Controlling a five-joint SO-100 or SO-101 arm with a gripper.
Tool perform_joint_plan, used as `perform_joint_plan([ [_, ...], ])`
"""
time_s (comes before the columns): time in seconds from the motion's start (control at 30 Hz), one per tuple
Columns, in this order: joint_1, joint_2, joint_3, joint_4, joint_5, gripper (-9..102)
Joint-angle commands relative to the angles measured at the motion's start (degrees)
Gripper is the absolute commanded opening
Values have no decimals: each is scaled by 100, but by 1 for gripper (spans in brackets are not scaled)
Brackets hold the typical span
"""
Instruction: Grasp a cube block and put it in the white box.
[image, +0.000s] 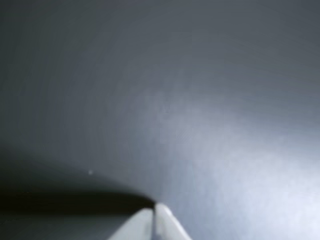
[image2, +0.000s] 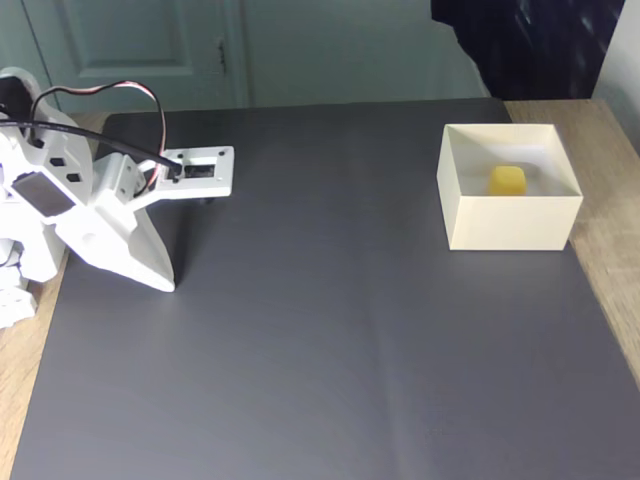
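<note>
**Yellow cube sits inside the white box; arm's jaws closed and empty at the far left**

In the fixed view, the cube block (image2: 507, 180) lies on the pale floor of the white box (image2: 510, 228), a little toward the back wall and clear of all four walls. The box stands in the upper right of the frame on a dark grey mat (image2: 330, 330) that covers most of the desk (image2: 612, 250), whose wood shows along the right edge and in the lower left corner.

The white arm (image2: 70, 200) is folded at the left edge of the frame, well apart from the box. Its gripper (image2: 168, 285) points down, tips at or just above the mat. Black and red wires (image2: 100, 95) loop over the top of the arm.

In the wrist view, the gripper (image: 154, 207) enters from the bottom edge; the jaws meet at their tips with nothing between them, above the bare grey mat (image: 200, 100), with a dark shadow to their left.
</note>
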Motion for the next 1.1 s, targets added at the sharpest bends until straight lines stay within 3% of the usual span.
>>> perform_joint_plan([
  [0.0, 18, 44, -9, 62, 26, 0],
  [1.07, 88, 44, -9, 70, 9, 0],
])
